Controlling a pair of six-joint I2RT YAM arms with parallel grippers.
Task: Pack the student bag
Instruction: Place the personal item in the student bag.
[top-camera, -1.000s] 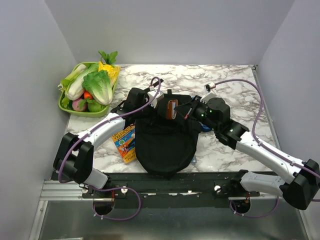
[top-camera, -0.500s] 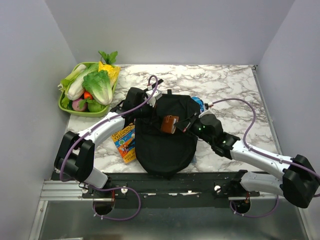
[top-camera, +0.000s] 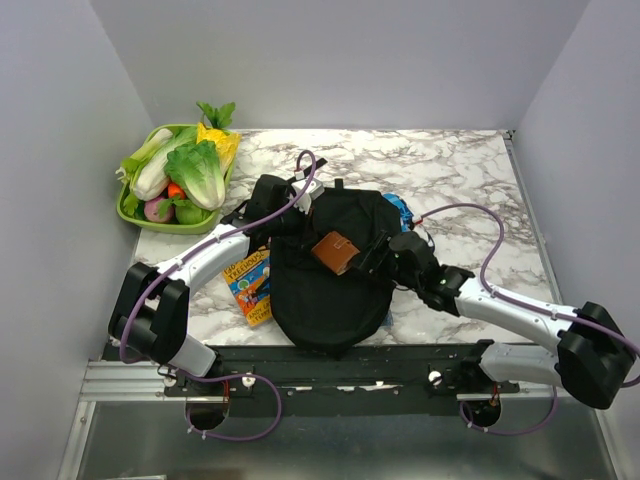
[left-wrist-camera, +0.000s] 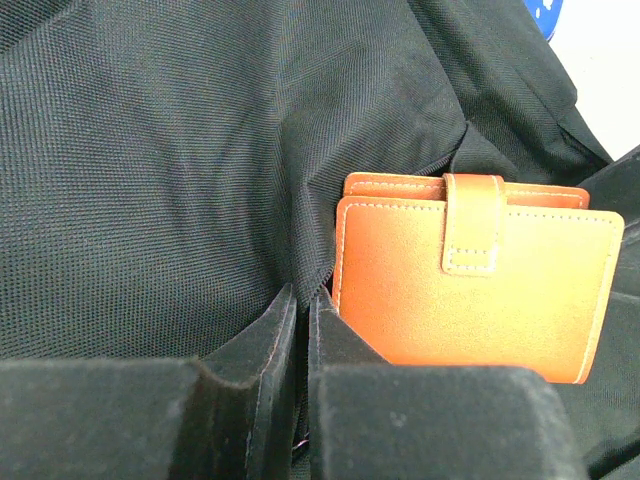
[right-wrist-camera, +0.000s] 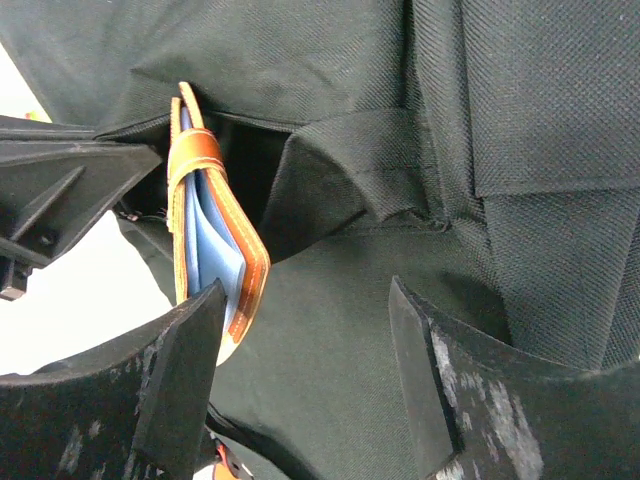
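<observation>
The student bag (top-camera: 330, 285), a floppy black backpack, lies at the table's near middle. My left gripper (top-camera: 303, 224) is shut on the fabric edge of its opening; the left wrist view shows the fingers (left-wrist-camera: 270, 330) pinching black cloth (left-wrist-camera: 180, 150). An orange leather wallet (top-camera: 335, 252) stands on edge at the opening, beside the left fingers (left-wrist-camera: 470, 280). My right gripper (top-camera: 368, 258) is open just right of it. In the right wrist view the wallet (right-wrist-camera: 205, 220), blue inside, leans against the left finger (right-wrist-camera: 170, 380), with only bag fabric (right-wrist-camera: 330, 340) between the jaws.
A green tray (top-camera: 136, 219) of toy vegetables sits at the back left. A colourful booklet (top-camera: 250, 285) lies against the bag's left side. A blue patterned case (top-camera: 400, 208) peeks out behind the bag's right. Grey walls close in on both sides.
My right gripper came down and toward the bag's opening carrying the wallet, then opened and let it go. The left gripper kept its pinch on the bag.
</observation>
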